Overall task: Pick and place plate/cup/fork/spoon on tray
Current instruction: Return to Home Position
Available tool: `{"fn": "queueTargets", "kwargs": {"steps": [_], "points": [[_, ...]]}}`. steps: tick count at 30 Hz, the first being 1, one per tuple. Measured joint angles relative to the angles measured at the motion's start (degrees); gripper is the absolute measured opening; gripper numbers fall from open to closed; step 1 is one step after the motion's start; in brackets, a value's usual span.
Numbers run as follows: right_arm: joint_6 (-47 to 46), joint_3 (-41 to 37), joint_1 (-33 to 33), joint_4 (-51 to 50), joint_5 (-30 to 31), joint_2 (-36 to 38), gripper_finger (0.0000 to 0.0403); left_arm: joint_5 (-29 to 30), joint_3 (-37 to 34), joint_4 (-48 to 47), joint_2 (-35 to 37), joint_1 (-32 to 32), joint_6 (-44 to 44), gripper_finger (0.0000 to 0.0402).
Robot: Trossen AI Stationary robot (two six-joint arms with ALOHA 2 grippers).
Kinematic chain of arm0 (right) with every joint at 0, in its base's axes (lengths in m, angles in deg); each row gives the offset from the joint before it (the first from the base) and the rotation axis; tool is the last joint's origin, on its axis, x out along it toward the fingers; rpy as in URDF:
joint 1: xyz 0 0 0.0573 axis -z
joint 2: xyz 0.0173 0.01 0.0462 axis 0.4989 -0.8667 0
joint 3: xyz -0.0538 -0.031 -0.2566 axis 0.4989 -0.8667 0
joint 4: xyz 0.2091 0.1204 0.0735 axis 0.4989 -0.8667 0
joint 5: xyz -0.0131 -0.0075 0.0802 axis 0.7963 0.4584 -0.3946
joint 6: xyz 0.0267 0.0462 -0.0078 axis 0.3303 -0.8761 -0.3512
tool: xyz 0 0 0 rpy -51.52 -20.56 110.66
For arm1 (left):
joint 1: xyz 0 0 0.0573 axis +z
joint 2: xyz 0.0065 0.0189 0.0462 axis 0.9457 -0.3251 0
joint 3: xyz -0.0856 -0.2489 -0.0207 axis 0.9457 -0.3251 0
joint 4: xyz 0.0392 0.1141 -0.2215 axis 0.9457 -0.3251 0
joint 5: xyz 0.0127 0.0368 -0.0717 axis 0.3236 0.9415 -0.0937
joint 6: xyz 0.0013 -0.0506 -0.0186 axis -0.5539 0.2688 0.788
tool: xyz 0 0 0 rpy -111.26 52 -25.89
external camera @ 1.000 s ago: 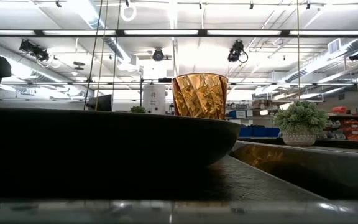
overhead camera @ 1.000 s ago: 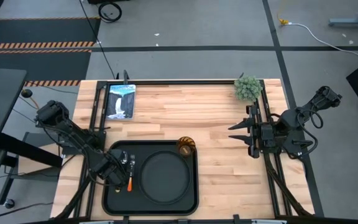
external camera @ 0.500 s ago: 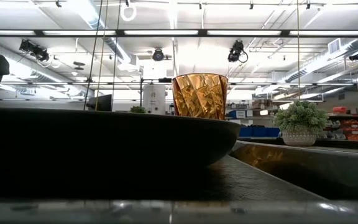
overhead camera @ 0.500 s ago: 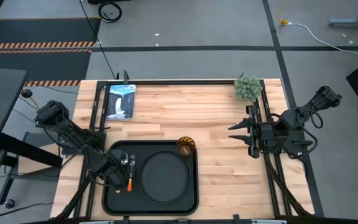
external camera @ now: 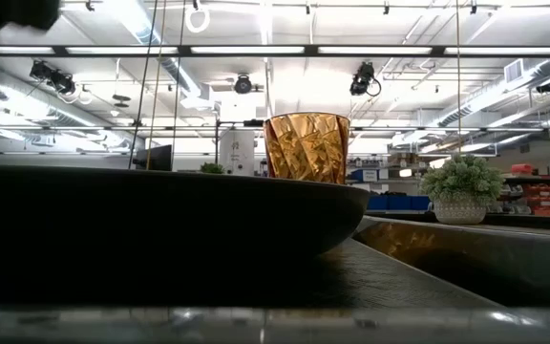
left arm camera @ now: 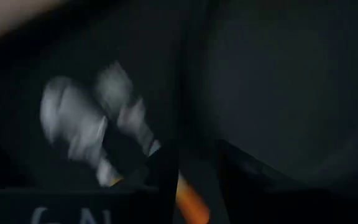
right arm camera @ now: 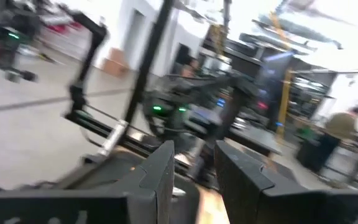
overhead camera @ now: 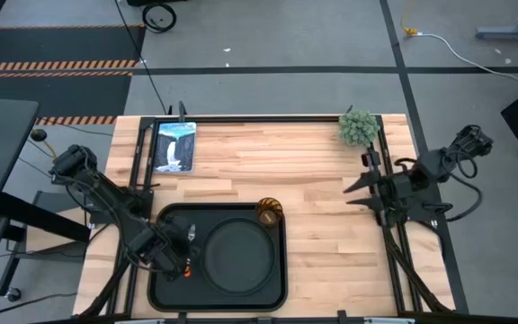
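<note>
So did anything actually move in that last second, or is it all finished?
The right gripper pulled back toward its own side of the table and turned slightly, its fingers open and empty. The left gripper turned and rose well up over the left end of the tray. Nothing was picked up, but the left gripper seems to have just let go of the cutlery in the tray. The tray, the plate, the cup and the small potted plant stayed put.

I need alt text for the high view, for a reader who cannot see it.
A black tray on a wooden table holds a round black plate and an amber cup at its top right corner. The left claw hangs over the tray's left side; the right claw sits near the table's right edge.
</note>
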Motion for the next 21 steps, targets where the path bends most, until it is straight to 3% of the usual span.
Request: {"fn": "queueTargets", "kwargs": {"steps": [5, 11, 15, 21], "points": [[-2.2, -2.0, 0.1, -0.4, -4.3, 2.9, 0.0121, 14.5, 5.9, 0.3, 0.0, 2.1, -17.7, 0.0110], [-5.2, -8.8, 0.1, 4.6, -4.7, 6.0, 0.0121, 28.7, 13.0, 0.4, 0.0, 5.8, -37.6, 0.0110], [-6.9, -12.6, 0.6, 5.6, -5.2, 9.3, 0.0121, 32.9, 15.4, 2.1, 0.0, 9.2, -47.5, 0.0110], [-13.8, -22.9, 3.3, 15.8, -9.1, 15.1, 0.0116, 33.1, 15.7, 5.8, 0.0, 16.3, -65.8, 0.0110]]}}
